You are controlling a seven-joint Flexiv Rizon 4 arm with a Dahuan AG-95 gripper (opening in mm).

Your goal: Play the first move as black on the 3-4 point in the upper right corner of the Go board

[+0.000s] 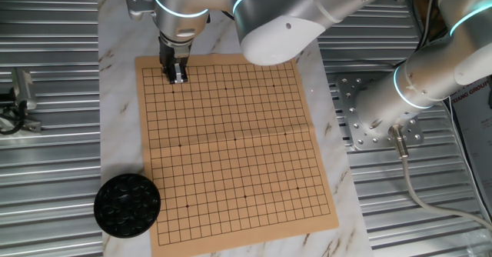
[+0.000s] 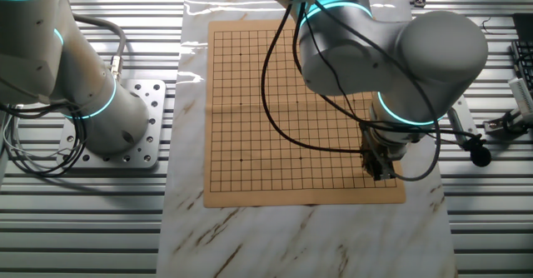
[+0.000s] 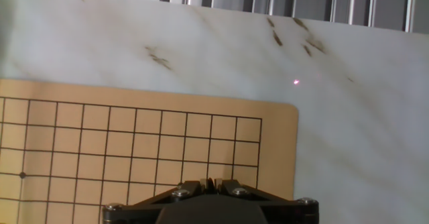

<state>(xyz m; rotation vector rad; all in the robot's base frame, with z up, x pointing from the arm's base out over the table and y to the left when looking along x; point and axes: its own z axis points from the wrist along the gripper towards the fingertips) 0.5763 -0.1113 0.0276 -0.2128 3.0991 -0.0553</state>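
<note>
The tan Go board (image 1: 231, 141) lies on the marble table and carries no stones. My gripper (image 1: 177, 74) hangs low over the board's far left corner in this view. In the other fixed view it (image 2: 379, 168) is over the near right corner. In the hand view the gripper (image 3: 211, 182) is nearly shut, and a thin dark sliver, the black stone, is pinched between the fingertips. The board's corner (image 3: 268, 127) lies just ahead of them. Whether the gripper touches the board I cannot tell.
A round black bowl (image 1: 127, 204) of black stones stands off the board's near left corner. A second arm's base (image 1: 377, 118) is bolted to the right of the table. Ribbed metal surrounds the marble slab (image 3: 201, 49).
</note>
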